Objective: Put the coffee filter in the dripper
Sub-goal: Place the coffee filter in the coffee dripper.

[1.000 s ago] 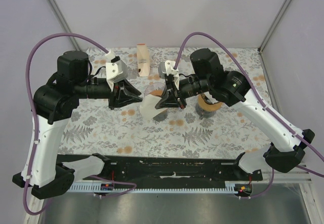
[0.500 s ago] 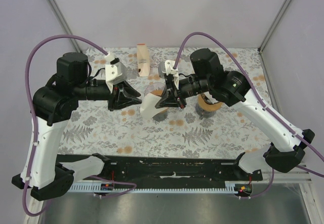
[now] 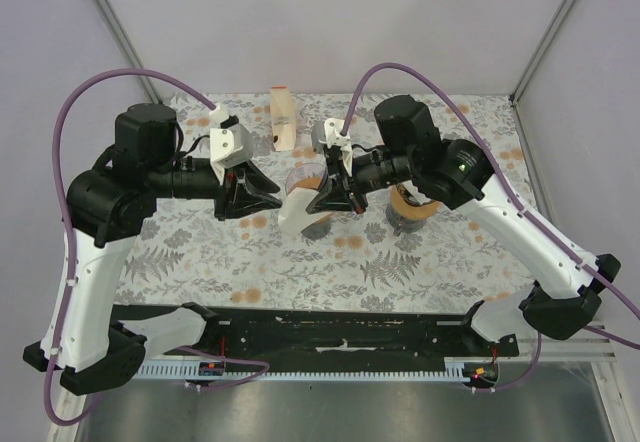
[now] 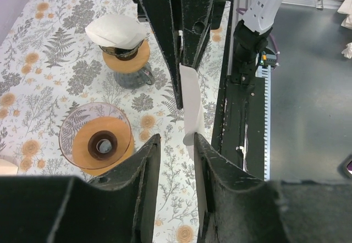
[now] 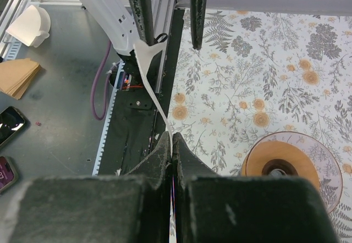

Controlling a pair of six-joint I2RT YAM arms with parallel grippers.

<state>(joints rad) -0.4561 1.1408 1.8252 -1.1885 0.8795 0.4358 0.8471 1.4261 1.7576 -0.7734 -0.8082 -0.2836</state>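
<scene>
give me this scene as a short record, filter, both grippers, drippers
coffee filter: in the air, pinched at one edge
right gripper: shut on the coffee filter
left gripper: open, one finger at the filter's edge
dripper: empty, standing on the table
second dripper: already holds a white filter

No legible text, label, brand or number appears on the dripper [image 4: 96, 144], coffee filter [image 4: 191, 111] or floral table covering [image 3: 400, 262].
</scene>
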